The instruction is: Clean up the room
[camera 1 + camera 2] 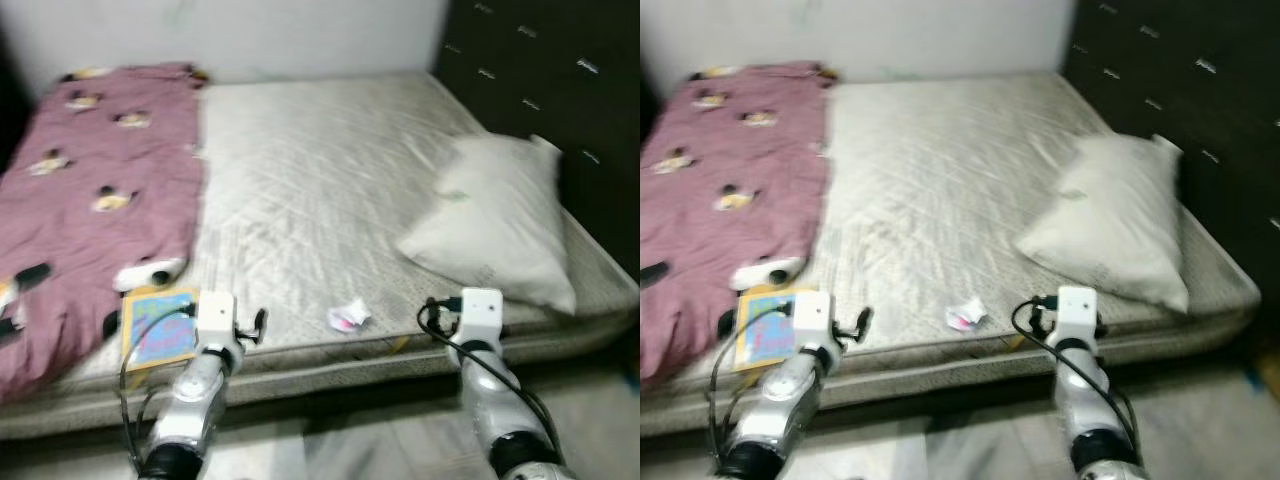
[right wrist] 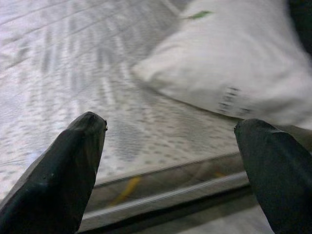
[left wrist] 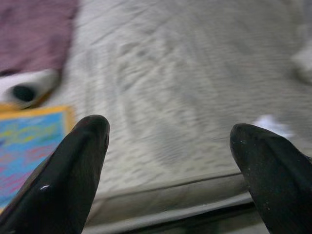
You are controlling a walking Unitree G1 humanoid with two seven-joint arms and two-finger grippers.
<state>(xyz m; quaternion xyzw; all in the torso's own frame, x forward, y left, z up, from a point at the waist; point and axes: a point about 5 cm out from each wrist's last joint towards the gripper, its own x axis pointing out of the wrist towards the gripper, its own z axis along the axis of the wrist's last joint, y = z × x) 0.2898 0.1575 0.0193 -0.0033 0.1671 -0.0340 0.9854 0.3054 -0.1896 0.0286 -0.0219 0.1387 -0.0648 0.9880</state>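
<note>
Crumpled wrapper (image 1: 349, 316), white with a pink patch, lies on the bare mattress (image 1: 320, 190) close to its near edge, between the two arms and well apart from both. A thin book (image 1: 160, 325) with a yellow border and blue cover lies flat at the near left of the mattress, touching the hem of the mauve blanket (image 1: 95, 190). The blanket, printed with small cartoon figures, covers the left side of the bed from the far wall to the near edge. A white pillow (image 1: 495, 220) rests on the right side, tilted, its near corner reaching toward the mattress edge. A dark padded headboard stands at the far right of the bed.

Left gripper (image 3: 168, 161) is held just above the near edge of the mattress, fingers (image 3: 73, 170) spread wide apart, nothing between them; the book sits just to its left and the wrapper shows as a pale blur near its other finger. Right gripper (image 2: 173, 165) hovers over the near edge on the pillow's side, fingers (image 2: 68, 165) likewise wide apart and empty, the pillow just beyond. Head views are slightly blurred.
</note>
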